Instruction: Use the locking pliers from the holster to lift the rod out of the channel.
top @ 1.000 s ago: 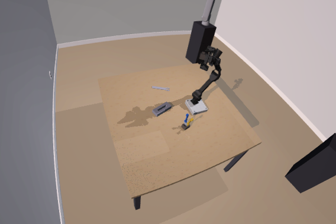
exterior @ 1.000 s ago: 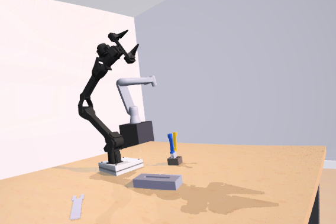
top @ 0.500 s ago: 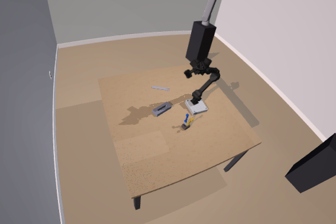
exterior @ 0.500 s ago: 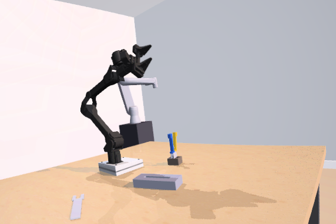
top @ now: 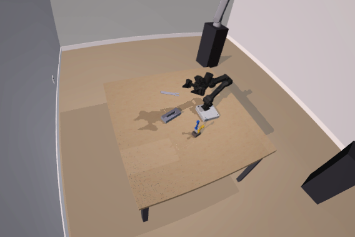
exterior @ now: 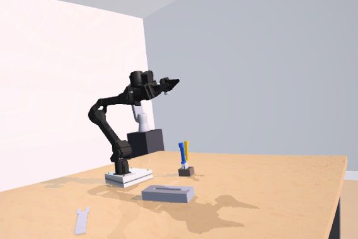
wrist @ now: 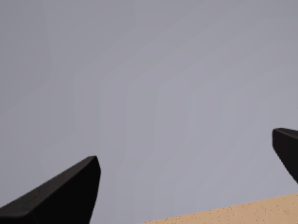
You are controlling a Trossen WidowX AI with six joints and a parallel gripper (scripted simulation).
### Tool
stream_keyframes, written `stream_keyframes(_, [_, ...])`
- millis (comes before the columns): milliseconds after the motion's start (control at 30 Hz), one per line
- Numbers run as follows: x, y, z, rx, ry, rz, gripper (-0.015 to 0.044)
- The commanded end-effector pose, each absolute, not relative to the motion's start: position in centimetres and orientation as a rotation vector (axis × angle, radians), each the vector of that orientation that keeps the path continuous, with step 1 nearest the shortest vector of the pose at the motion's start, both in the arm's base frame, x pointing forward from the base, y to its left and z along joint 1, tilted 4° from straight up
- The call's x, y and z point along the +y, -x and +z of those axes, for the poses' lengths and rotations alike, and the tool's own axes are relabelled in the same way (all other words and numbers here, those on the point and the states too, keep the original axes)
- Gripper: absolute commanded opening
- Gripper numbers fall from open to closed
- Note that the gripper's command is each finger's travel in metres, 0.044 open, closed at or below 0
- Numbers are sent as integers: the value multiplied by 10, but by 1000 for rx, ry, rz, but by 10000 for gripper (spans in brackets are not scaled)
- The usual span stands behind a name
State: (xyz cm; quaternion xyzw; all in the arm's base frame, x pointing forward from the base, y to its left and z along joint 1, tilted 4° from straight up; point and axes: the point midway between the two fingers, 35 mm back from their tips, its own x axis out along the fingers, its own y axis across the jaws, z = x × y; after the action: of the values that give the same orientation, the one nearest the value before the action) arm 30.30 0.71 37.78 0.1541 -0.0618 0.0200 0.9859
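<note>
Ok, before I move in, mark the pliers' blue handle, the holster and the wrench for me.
Blue handle [top: 197, 124] [exterior: 182, 153]: top and exterior, its shaft.
Holster [top: 195, 134] [exterior: 186, 172]: both views, dark block.
Wrench [top: 169, 93] [exterior: 81, 222]: both views, its shank.
</note>
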Motion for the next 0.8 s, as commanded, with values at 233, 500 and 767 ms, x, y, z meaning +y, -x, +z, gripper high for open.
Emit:
stream_keyframes(233, [0,-316,323,-50,0,0,440])
stream_keyframes(500, [31,-320,303,88,-73,91,440])
stream_keyframes(767, [130,-276,218,690,-212,308,440])
